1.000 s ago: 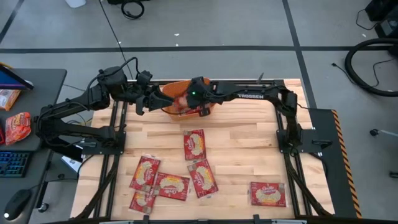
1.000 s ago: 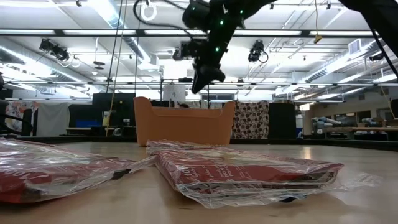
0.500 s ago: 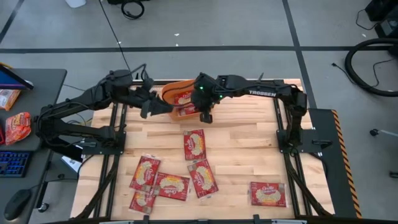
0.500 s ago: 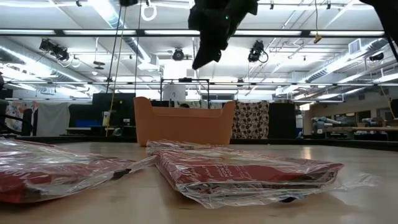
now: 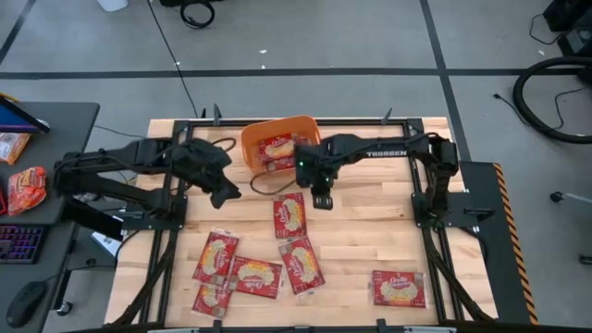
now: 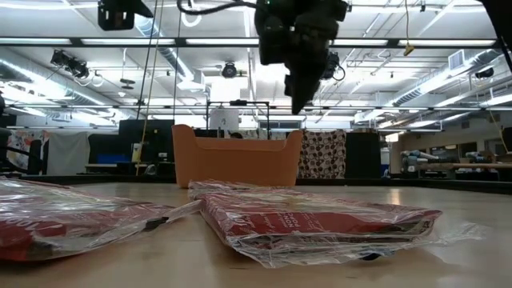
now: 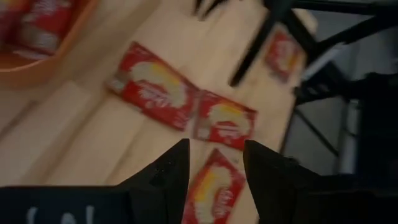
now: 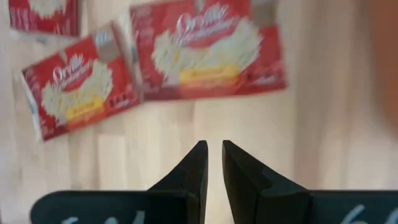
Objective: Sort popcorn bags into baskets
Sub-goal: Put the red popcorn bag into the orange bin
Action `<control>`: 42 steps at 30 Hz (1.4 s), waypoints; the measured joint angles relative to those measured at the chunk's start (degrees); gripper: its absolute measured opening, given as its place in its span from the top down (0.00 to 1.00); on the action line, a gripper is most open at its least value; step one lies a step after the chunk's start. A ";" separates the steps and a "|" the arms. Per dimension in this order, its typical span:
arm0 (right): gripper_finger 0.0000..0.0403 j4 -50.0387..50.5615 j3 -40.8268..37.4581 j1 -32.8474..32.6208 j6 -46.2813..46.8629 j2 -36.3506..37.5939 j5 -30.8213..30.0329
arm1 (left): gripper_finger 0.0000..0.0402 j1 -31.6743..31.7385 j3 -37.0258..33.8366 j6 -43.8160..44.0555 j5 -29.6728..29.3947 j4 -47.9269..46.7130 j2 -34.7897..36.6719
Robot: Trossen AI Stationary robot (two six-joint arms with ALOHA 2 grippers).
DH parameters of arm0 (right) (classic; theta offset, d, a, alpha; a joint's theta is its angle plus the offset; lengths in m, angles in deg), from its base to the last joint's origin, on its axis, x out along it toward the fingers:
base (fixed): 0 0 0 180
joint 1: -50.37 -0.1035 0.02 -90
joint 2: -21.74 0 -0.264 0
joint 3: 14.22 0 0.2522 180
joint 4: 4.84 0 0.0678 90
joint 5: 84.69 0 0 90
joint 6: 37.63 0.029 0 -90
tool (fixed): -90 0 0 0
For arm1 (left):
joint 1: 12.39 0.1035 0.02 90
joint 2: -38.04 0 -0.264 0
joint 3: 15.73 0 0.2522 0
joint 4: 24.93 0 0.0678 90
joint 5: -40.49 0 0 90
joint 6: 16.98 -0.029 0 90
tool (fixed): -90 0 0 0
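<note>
From my console the orange basket [image 5: 277, 146] at the table's [image 5: 370, 231] far edge is my landmark; it holds a few popcorn bags [image 5: 276, 147]. My right gripper [image 5: 320, 198] hangs just in front of the basket, empty, fingers nearly pressed together, near the closest loose bag [image 5: 289, 214]. My left gripper [image 5: 225, 193], fingers spread and empty, hovers off the basket's left front corner. Both arms are apart, so I fear no collision. Overlapping bags [image 5: 228, 268] further out could lift in pairs. An orange-red snack packet [image 5: 25, 188] sits on the side desk, out of the way.
</note>
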 joint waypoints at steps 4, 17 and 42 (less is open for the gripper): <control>0.87 -1.47 -3.33 -2.30 1.31 0.69 0.69 | 0.61 -3.81 0.00 2.22 -8.20 -0.71 -0.17; 0.86 -14.23 -21.46 -7.64 9.40 10.46 0.52 | 0.61 -14.98 -0.04 8.07 -26.17 1.49 -9.39; 0.43 -63.44 -47.16 -8.52 42.87 17.40 -8.64 | 0.61 -12.91 -16.11 -6.57 -12.91 26.40 -23.67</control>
